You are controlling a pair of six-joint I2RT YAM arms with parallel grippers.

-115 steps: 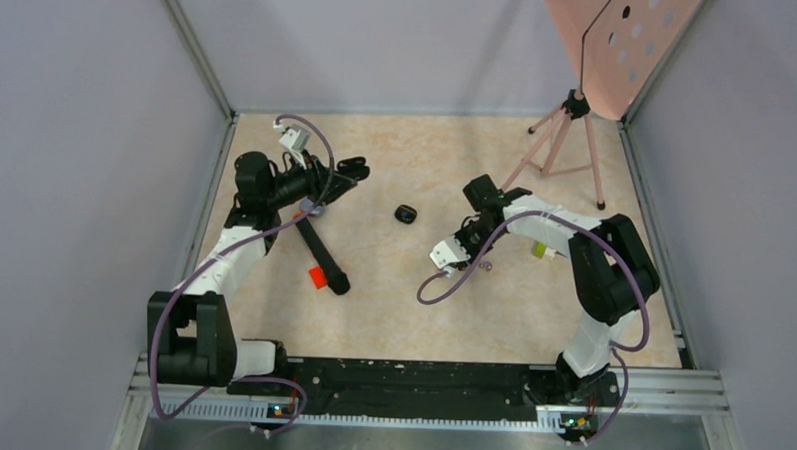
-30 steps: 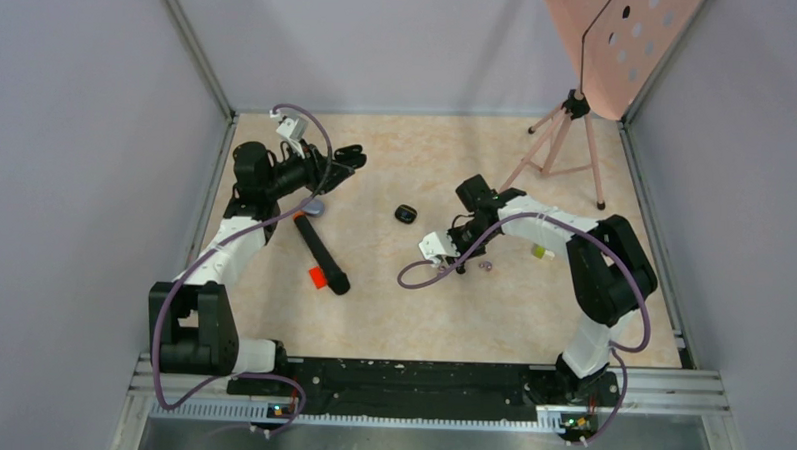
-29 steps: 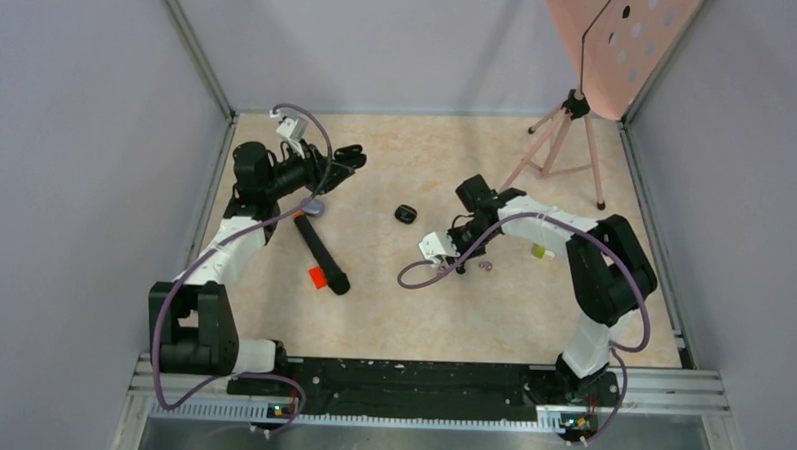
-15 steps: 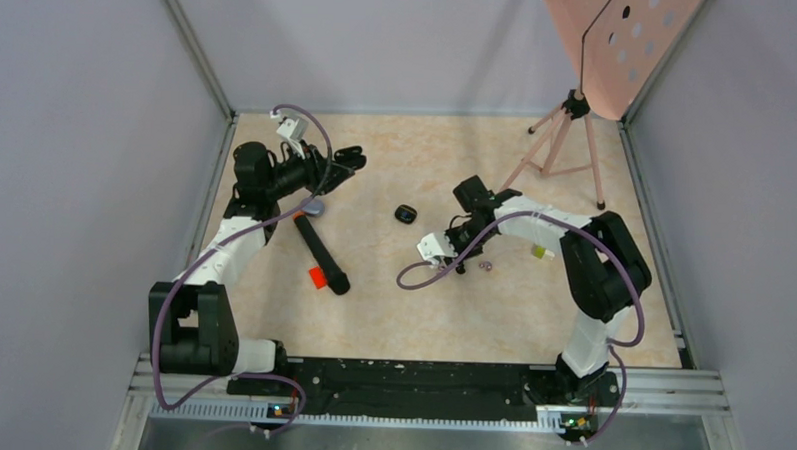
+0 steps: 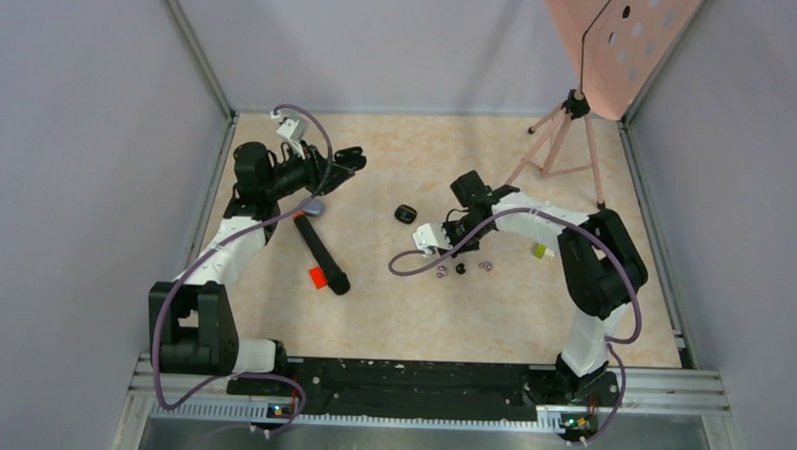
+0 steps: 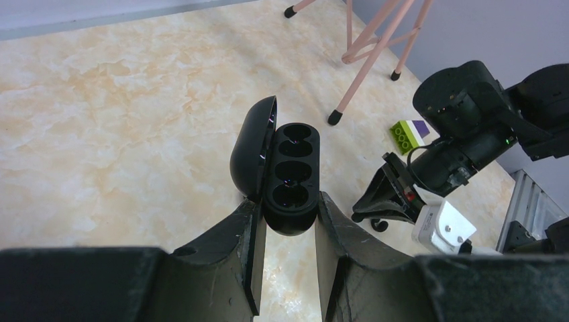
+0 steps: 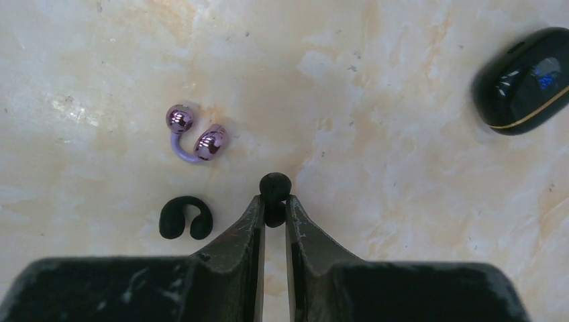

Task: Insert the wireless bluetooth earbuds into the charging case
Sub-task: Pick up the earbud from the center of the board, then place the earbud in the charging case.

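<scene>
My left gripper (image 6: 287, 213) is shut on an open black charging case (image 6: 290, 176), held above the table with its lid tipped left and both wells showing empty; it shows at the back left in the top view (image 5: 343, 163). My right gripper (image 7: 274, 203) is shut on a black earbud (image 7: 275, 190) above the table. Below it lie a purple earbud (image 7: 194, 137) and another black earbud (image 7: 184, 218). In the top view the right gripper (image 5: 454, 242) is just behind three loose buds (image 5: 461, 268). A closed black case (image 5: 406, 213) lies at the middle of the table, also in the right wrist view (image 7: 523, 80).
A long black marker (image 5: 319, 247) with a red piece (image 5: 318, 276) lies on the left. A pale oval case (image 5: 313, 208) sits under the left arm. A green and purple block (image 5: 541, 251) lies on the right. A pink tripod stand (image 5: 563, 141) stands at the back right.
My right gripper has moved slightly back and to the left and closed on the black earbud, uncovering the loose buds on the table. The left arm has held still with the open case.
</scene>
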